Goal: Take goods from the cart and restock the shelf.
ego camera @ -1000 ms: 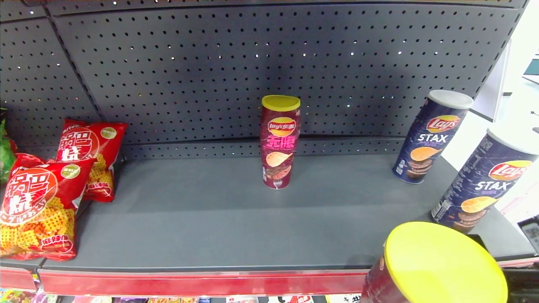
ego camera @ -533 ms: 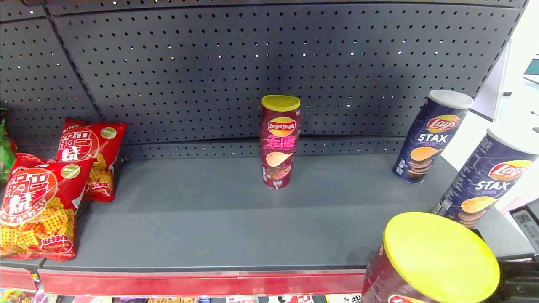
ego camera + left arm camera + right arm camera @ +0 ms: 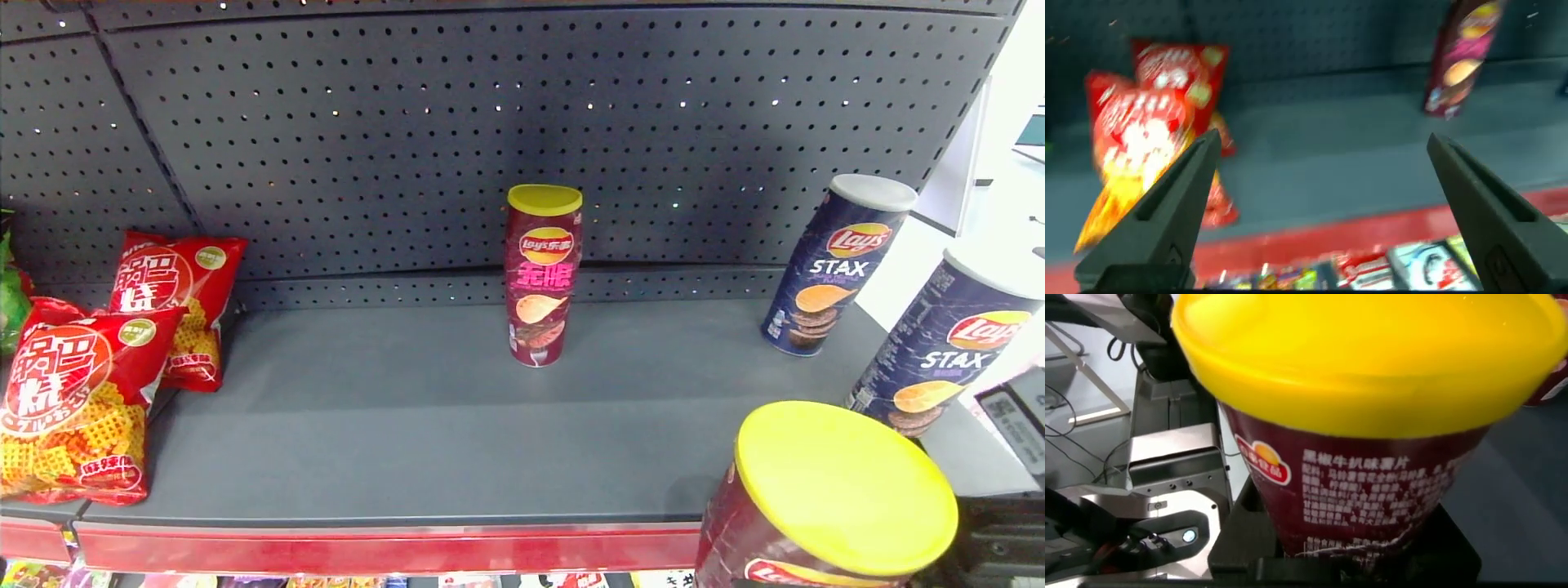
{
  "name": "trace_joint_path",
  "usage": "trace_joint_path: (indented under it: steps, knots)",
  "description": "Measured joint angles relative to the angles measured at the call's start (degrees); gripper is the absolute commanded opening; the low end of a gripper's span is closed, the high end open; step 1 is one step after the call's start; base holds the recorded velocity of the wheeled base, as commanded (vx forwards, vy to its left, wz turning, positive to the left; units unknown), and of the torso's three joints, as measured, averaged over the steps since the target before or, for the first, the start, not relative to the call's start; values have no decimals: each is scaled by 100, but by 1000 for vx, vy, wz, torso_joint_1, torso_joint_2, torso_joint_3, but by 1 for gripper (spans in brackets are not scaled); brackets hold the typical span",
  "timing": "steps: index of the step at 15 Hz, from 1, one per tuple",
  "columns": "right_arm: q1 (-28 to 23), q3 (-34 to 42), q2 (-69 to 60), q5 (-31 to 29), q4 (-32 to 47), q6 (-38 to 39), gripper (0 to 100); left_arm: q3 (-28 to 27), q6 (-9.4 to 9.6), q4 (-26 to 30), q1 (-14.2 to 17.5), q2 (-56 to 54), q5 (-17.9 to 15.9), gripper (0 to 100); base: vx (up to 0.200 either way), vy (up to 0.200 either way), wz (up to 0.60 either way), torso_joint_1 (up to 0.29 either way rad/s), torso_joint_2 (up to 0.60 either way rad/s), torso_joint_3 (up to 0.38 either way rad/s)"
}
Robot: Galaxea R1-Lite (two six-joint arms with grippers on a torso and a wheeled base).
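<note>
While the maroon chip can (image 3: 841, 490) with the yellow lid is clasped low on its body by the right claw (image 3: 1347, 547), it is held lid-up just before the red front edge of the shelf (image 3: 392, 425), at the right end. The left claw (image 3: 1323, 139) is spread wide, nothing between its fingers, facing the shelf. A matching can (image 3: 544, 273) is stood at mid-back, navy cans (image 3: 837, 265) at the right, red snack bags (image 3: 73, 408) at the left.
</note>
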Motion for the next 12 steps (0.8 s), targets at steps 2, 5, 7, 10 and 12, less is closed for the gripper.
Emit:
trace_joint_path:
  steps: [2, 5, 7, 10, 12]
  knots:
    - [-11, -91, 22, 43, -2, 83, 0, -293, 89, -492, -336, 1003, -79, 100, 0, 0, 0, 0, 0, 0]
    - [-15, -218, 60, 76, -10, 228, 0, -827, 361, -1362, -607, 2673, -429, 100, 0, 0, 0, 0, 0, 0]
    - [-17, -273, 77, 84, -10, 343, 0, -1421, 752, -1704, -680, 3853, -935, 100, 0, 0, 0, 0, 0, 0]
    - [-138, -291, 82, 196, -16, 408, 0, -2591, 1464, -1986, -607, 5558, -1981, 100, 0, 0, 0, 0, 0, 0]
    - [-300, -300, 79, 355, -16, 408, 0, -3407, 1765, -2044, -452, 6527, -2614, 100, 0, 0, 0, 0, 0, 0]
